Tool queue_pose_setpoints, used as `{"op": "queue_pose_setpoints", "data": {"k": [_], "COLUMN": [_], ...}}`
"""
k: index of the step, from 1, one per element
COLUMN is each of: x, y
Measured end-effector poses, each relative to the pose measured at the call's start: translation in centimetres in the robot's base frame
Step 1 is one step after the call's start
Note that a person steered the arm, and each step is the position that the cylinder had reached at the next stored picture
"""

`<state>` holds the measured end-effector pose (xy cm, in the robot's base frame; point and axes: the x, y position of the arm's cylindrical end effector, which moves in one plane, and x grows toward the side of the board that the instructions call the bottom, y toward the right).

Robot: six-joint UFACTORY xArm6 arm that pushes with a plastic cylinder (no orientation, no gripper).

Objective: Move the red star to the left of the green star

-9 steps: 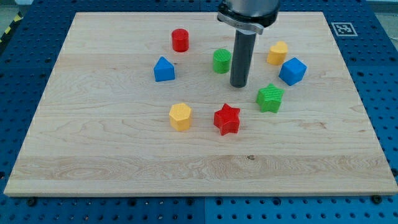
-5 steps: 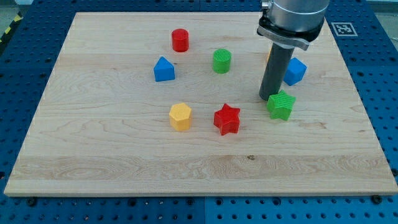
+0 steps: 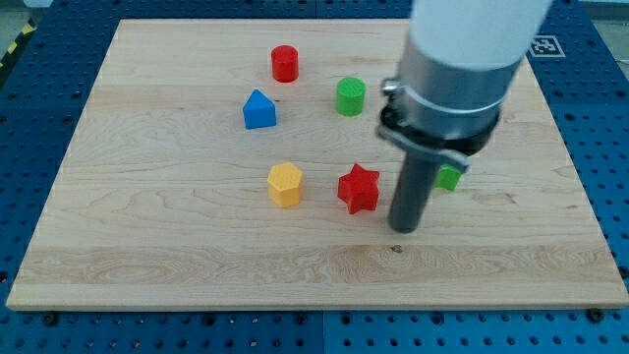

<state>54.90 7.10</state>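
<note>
My tip [image 3: 404, 227] rests on the counter [image 3: 147, 246], just right of the red star [image 3: 359, 189]. The arm hides most of the green star [image 3: 449, 178]. No gripper is fitted, so nothing is grasped.

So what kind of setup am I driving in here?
Looks like a robotics lab bench, probably for pushing experiments: a wooden board on a blue perforated mounting table, a fiducial marker at the board's top-right corner, and small printed blocks like the red star.
</note>
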Motion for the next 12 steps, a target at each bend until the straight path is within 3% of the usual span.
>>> {"op": "queue_pose_setpoints", "data": {"k": [3, 4, 12], "x": [-1.2, -1.2, -5.2], "y": [-7.2, -7.1, 3.9]}}
